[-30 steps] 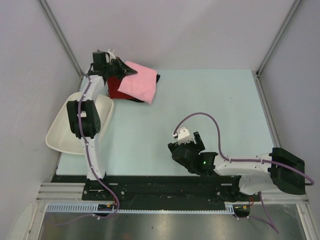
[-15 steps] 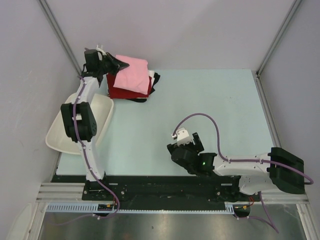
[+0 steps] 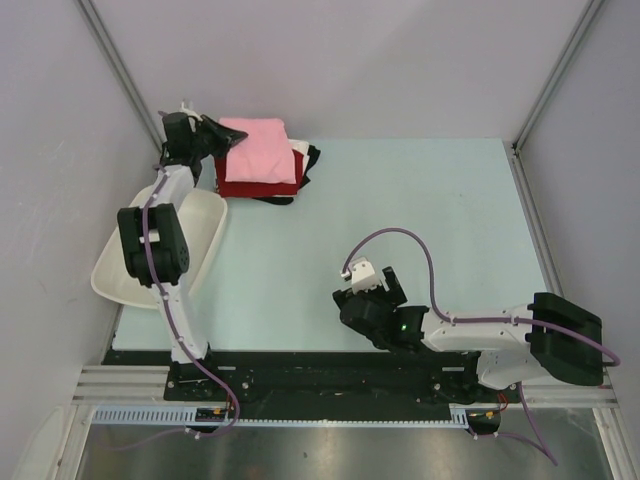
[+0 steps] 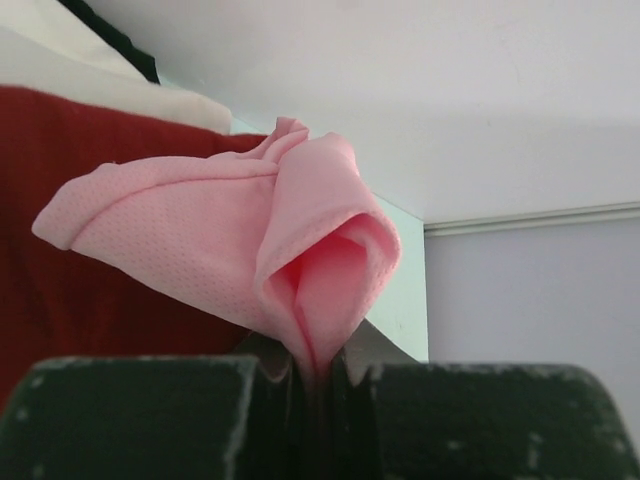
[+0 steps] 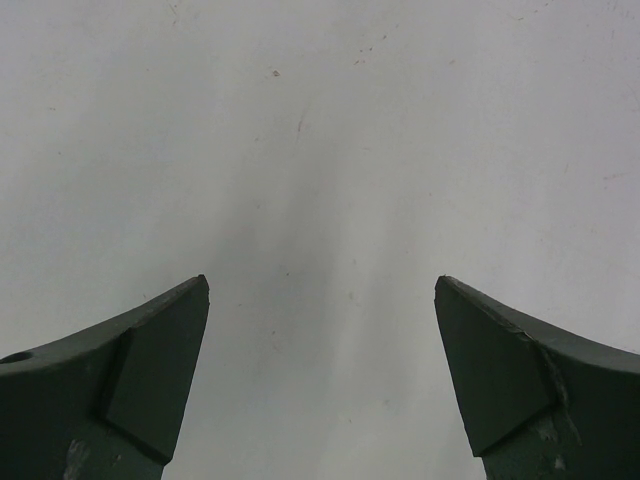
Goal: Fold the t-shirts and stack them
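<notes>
Pink soft-cloth t-shirt (image 3: pixel 258 150), folded into a rough rectangle, now lies on top of the folded dark red t-shirt (image 3: pixel 245 187) at the far left corner of the pale green table (image 3: pixel 420 200). Slivers of white t-shirt (image 3: pixel 298 160) and black t-shirt (image 3: pixel 312 155) show at the stack's right side. We see the left gripper (image 4: pixel 315 375) clamped on a bunched fold of the pink cloth at the stack's left edge.

A second ago the pink shirt lay askew, overhanging the pile toward the right. The left arm has since drawn back and leftward, dragging it square over the red one. We judge the stacking nearly done, with only the release left.

Beside the stack sits the white plastic tub (image 3: pixel 120 275). The right gripper (image 3: pixel 368 292) has barely shifted. It hovers with its jaws wide apart and empty over bare table, well apart from the shirts.
</notes>
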You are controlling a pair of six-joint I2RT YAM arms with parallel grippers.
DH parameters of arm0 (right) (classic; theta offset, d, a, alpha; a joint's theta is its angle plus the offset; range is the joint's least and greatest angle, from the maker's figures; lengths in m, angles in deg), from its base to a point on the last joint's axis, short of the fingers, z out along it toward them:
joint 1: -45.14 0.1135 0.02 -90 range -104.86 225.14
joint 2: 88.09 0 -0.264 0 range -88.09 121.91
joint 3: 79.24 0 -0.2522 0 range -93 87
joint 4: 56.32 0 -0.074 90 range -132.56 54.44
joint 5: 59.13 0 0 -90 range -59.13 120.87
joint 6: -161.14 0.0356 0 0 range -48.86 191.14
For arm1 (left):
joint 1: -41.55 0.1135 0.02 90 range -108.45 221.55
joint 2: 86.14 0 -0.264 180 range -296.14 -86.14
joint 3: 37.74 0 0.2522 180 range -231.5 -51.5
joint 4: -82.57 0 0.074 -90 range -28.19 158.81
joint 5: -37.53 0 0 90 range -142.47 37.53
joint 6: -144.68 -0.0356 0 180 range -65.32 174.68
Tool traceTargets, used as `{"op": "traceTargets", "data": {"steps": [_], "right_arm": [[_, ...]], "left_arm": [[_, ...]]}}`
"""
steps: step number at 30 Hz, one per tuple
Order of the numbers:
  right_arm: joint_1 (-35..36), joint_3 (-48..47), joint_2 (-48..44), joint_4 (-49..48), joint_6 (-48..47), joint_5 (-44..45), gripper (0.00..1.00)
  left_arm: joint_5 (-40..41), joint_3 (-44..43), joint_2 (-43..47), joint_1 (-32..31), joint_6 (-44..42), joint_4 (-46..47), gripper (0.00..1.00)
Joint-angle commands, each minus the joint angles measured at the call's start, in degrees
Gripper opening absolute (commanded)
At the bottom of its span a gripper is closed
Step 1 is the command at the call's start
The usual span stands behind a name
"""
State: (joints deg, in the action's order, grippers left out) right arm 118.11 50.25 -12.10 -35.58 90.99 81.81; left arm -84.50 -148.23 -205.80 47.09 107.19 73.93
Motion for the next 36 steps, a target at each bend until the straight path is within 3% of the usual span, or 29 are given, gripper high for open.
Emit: {"op": "traceTargets", "data": {"steps": [1,4,7,8,9,13,17,23,27,31,36], "right_arm": [[0.2,-0.2,0.8,-0.9,0.7,0.6,1.0],[0.2,-0.2,0.8,-0.9,0.4,0.4,1.0],[0.2,-0.2,0.9,-1.3,-0.3,0.2,1.0],[0.2,-0.2,0.9,-1.4,-0.6,0.1,1.0],[0.2,-0.2,0.9,-1.6,-0.8,0.0,1.0],[0.2,-0.3,1.2,-1.4,-1.0,-0.6,1.0],[0.2,-1.0,2.1,-1.3,-1.0,-0.6,1.0],[0.3,-3.5,3.2,-0.2,0.0,0.4,1.0],[0.6,-5.4,3.4,3.6,5.0,5.2,1.0],[-0.9,-7.3,2.9,7.0,9.8,7.2,1.0],[-6.6,-10.3,3.6,9.4,10.6,-2.9,1.0]], "left_arm": [[0.5,-2.5,-0.2,2.3,1.1,5.6,0.1],[0.1,-4.8,-2.1,3.4,0.8,5.2,0.24],[-1.4,-8.0,-5.0,4.5,0.3,3.8,0.52],[-1.7,-8.5,-5.6,4.7,0.3,3.8,0.88],[-1.9,-8.7,-6.5,4.9,0.0,3.7,0.99],[-3.3,-13.8,-10.2,6.1,-1.5,0.0,1.0],[-1.0,-10.6,-8.9,8.0,-2.6,-2.8,1.0],[13.6,-0.8,-0.7,10.1,-5.8,-15.0,1.0],[21.0,11.6,6.3,10.6,-3.7,-19.1,1.0],[25.5,28.1,17.2,10.7,1.1,-12.7,1.0],[30.7,45.1,33.7,10.5,3.2,-8.4,1.0]]}}
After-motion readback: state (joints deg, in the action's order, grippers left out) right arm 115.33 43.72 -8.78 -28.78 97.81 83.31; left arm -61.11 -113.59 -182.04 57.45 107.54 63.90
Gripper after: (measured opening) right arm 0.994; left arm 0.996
